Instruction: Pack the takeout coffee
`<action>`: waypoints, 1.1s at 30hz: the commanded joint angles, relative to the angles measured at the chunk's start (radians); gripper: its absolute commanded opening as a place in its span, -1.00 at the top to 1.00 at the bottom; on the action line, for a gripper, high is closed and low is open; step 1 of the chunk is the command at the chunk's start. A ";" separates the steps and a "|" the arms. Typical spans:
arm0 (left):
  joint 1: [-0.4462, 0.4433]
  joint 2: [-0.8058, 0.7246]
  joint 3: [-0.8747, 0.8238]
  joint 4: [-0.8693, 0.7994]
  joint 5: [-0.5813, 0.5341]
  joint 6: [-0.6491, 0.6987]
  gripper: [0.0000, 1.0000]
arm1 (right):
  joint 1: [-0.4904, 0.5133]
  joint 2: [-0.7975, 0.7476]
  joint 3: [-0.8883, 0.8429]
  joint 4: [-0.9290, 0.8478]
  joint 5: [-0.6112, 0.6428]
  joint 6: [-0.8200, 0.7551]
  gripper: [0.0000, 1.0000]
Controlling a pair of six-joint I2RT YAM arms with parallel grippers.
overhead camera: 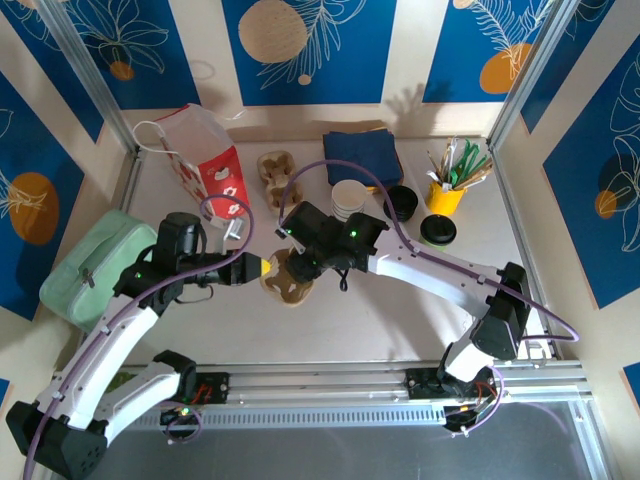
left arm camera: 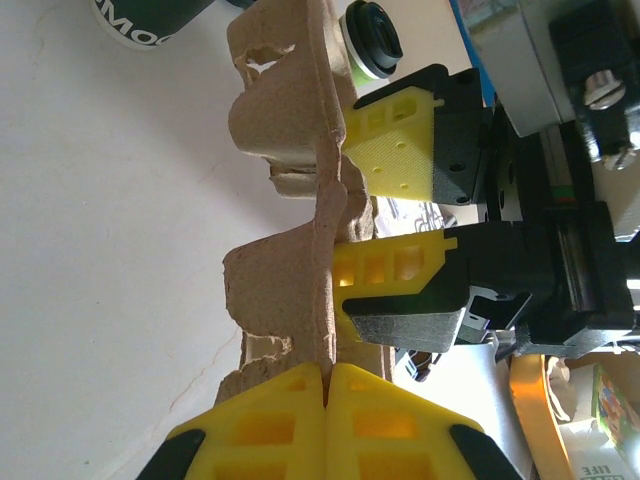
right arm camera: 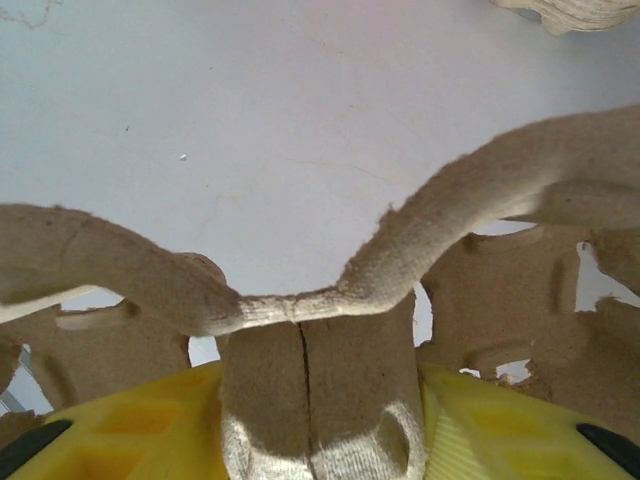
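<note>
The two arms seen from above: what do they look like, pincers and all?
Both the left arm and the right arm have smooth white shells between chunky black joints, dotted with small green lights. A thin purple cable loops along each. The left pincer and right pincer are black blocks ending in two bright yellow fingers with ribbed, hollowed sides.

— What sort of place is this?
— A robot lab cell, staged as a café. Aluminium rails (overhead camera: 350, 382) frame a white table (overhead camera: 400, 320), robot arms (overhead camera: 440, 268) are bolted to its near edge, and blue printed panels (overhead camera: 340, 45) stand as walls.
— Why a café?
— Paper cups (overhead camera: 349, 198), black lids (overhead camera: 437, 230), a cup of stirrers (overhead camera: 445, 197), napkins (overhead camera: 362, 155), pulp carriers (overhead camera: 275, 168) and a paper bag (overhead camera: 205, 165) lie out.
</note>
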 commanded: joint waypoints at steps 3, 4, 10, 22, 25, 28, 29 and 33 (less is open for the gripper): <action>0.010 -0.004 -0.002 0.024 0.017 0.000 1.00 | -0.002 -0.010 0.027 0.001 -0.007 0.004 0.09; 0.009 -0.004 0.003 0.018 0.004 0.002 0.95 | -0.002 -0.012 0.024 0.000 -0.006 0.001 0.09; 0.011 -0.022 0.046 -0.035 -0.102 0.016 0.46 | -0.008 -0.009 0.017 -0.018 0.000 -0.010 0.11; 0.139 0.070 0.383 -0.297 -0.586 -0.004 -0.08 | -0.013 -0.026 -0.031 -0.041 -0.022 -0.015 0.15; 0.175 0.146 0.488 -0.354 -0.745 0.017 -0.08 | -0.008 -0.029 -0.037 -0.051 -0.025 -0.014 0.15; 0.206 0.228 0.580 -0.380 -0.845 0.044 -0.08 | -0.004 -0.042 -0.052 -0.053 -0.026 -0.015 0.15; 0.217 0.255 0.607 -0.378 -0.862 0.047 -0.10 | -0.002 -0.048 -0.059 -0.050 -0.028 -0.017 0.15; 0.252 0.360 0.696 -0.375 -0.904 0.019 -0.10 | -0.001 -0.071 -0.078 -0.044 -0.036 -0.017 0.16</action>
